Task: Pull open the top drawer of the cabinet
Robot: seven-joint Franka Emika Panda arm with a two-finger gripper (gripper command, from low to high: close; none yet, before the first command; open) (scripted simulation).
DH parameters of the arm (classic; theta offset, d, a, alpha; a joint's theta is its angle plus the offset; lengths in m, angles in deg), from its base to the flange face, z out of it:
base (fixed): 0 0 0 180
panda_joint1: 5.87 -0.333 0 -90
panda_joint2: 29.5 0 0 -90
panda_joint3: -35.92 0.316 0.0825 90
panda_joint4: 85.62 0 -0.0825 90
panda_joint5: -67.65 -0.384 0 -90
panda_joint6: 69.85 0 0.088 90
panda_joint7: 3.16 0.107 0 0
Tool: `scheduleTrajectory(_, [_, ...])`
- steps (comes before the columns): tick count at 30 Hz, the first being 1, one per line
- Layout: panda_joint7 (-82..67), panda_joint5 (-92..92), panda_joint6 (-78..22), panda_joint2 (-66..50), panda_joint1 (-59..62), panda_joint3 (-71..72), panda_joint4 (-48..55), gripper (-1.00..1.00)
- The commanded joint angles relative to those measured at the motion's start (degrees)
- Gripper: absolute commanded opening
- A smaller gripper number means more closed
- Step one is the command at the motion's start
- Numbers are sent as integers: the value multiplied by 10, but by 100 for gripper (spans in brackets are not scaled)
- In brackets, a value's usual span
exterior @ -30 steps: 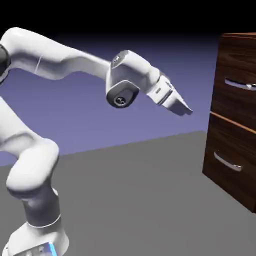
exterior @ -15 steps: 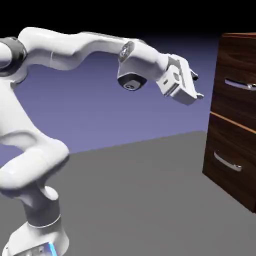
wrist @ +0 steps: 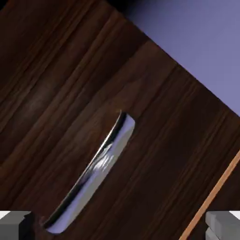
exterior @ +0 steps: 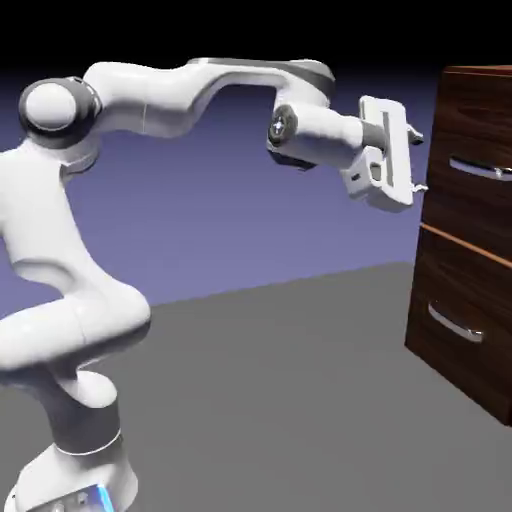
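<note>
Top drawer [exterior: 470, 125]: shut; its curved silver handle [exterior: 481, 168] is left ungripped.
Lower drawer [exterior: 463, 310]: also shut.
Claw [exterior: 421, 162]: spread wide, nothing held.

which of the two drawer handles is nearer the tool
The top drawer's silver handle, above the orange edge; the open tool is level with it, well above the lower handle.
</note>
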State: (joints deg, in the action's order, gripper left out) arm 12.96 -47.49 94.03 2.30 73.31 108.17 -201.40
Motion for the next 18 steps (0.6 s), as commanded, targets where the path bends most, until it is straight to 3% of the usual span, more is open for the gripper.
scheduleTrajectory(1, [-6, -25, -2, 0, 17, 16, 10, 0])
scheduleTrajectory(18, [-100, -438, -39, -3, 304, 275, 172, 0])
